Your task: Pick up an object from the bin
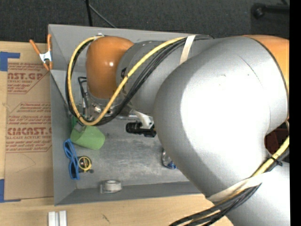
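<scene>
the big grey arm (pixel 211 121) reaches in from the right and spreads over much of the grey bin (pixel 60 126), with its orange cover (pixel 106 62) and a loop of yellow cable (pixel 70 79) above the bin's far left part. the gripper (pixel 89 108) hangs under that cover, low over the left side of the floor, and whether it is open or closed cannot be told, since the wrist and cables hide its tip. just beside it, on the near side, lies a green block (pixel 89 138) with a rounded end, the closest thing to the gripper; whether the two touch cannot be told. nearer still, along the left wall, lies a blue loop (pixel 70 158) with a small gold ring (pixel 84 163) touching it. a grey ring (pixel 110 186) sits against the near wall. to the right of the green block, half under the arm, lies a black piece (pixel 141 129), and a small clear and blue thing (pixel 168 162) peeps out at the arm's edge.
</scene>
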{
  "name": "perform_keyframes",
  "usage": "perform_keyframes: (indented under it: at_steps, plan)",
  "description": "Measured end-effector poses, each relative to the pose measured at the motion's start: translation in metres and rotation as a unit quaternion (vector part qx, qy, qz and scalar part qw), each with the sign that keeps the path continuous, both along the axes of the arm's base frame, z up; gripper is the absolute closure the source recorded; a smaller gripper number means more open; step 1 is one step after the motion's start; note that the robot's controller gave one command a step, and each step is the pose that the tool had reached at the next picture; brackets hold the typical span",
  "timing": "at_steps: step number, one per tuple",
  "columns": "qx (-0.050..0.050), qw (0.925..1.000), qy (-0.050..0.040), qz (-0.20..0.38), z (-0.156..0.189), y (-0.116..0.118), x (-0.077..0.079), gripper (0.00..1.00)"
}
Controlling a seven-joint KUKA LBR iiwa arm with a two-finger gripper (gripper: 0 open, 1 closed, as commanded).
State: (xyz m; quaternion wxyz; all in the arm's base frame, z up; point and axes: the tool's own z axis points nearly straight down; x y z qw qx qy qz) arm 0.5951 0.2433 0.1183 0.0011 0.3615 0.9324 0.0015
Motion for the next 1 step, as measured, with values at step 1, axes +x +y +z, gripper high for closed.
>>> perform_keyframes:
  at_steps: [1]
  plan:
    - [0.0, 1.0, -0.0001, 0.001, 0.0342, 0.0007, 0.0008, 1.0]
